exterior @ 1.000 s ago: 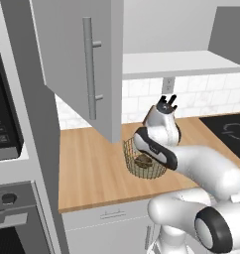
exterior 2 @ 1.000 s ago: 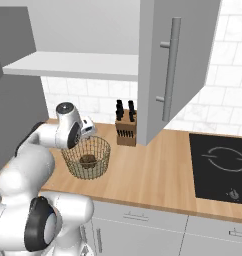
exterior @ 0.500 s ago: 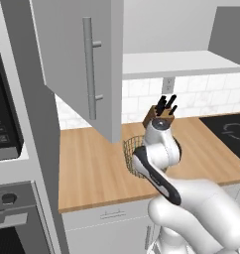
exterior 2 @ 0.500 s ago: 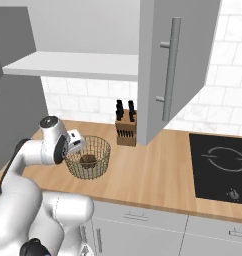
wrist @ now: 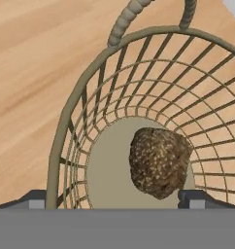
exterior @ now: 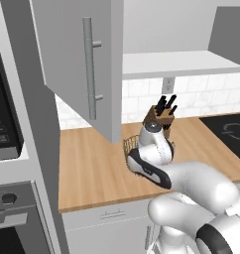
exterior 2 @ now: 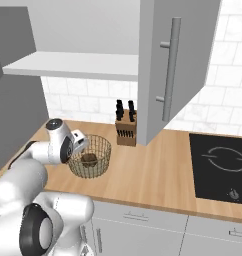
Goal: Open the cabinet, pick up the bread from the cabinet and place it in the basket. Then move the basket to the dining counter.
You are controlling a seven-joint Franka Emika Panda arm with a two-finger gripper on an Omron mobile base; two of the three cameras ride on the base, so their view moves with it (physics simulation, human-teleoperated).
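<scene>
While your gripper [wrist: 112,197] is straddling the basket [wrist: 75,112] rim wide open, closing carelessly risks tipping the bread [wrist: 159,162] out.

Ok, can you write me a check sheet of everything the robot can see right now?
Surface: wooden worktop, white tile wall behind.
Job's things: bread lies in the basket on the worktop; cabinet door open, shelf bare.
Clutter: knife block beside the basket.
End effector: open, holding nothing, at the basket rim, one fingertip on either side of the wire wall.
Cables: nothing seen.
Surroundings: black hob to the right, oven to the left, drawers below.
</scene>
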